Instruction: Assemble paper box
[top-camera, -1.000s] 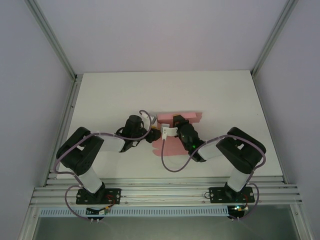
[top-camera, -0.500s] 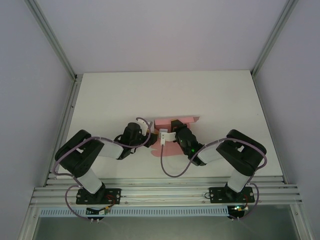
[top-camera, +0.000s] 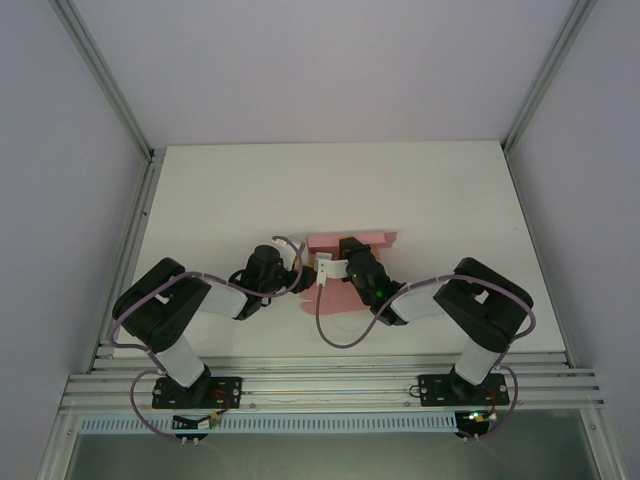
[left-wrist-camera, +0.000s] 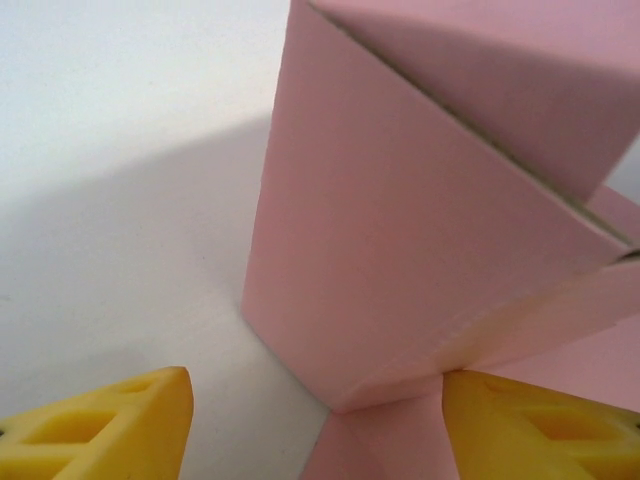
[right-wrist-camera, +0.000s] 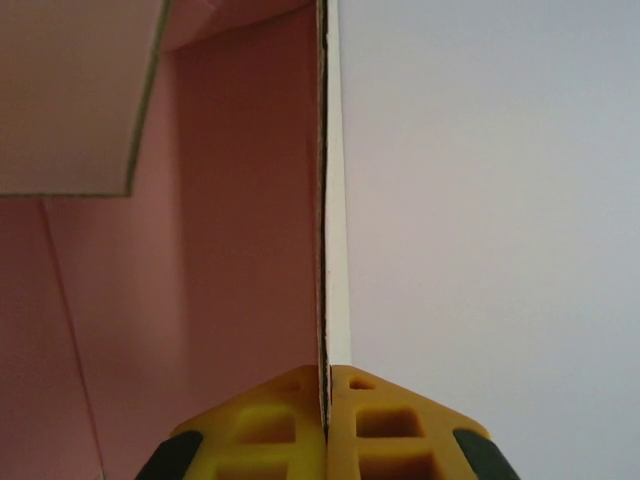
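Left hand (left-wrist-camera: 315, 400) backed off and opened, fingers (left-wrist-camera: 110, 425) apart; paper box (left-wrist-camera: 400, 250) stands just ahead, between them. Right hand (right-wrist-camera: 327, 385), farther back, stays clamped on its upright wall.

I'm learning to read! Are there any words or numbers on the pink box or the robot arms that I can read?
No text can be read anywhere.
The pink box: plain card, nothing printed on the sides shown.
The yellow fingers: no marks.
A small white patch on the right arm: too small to tell whether it carries writing.
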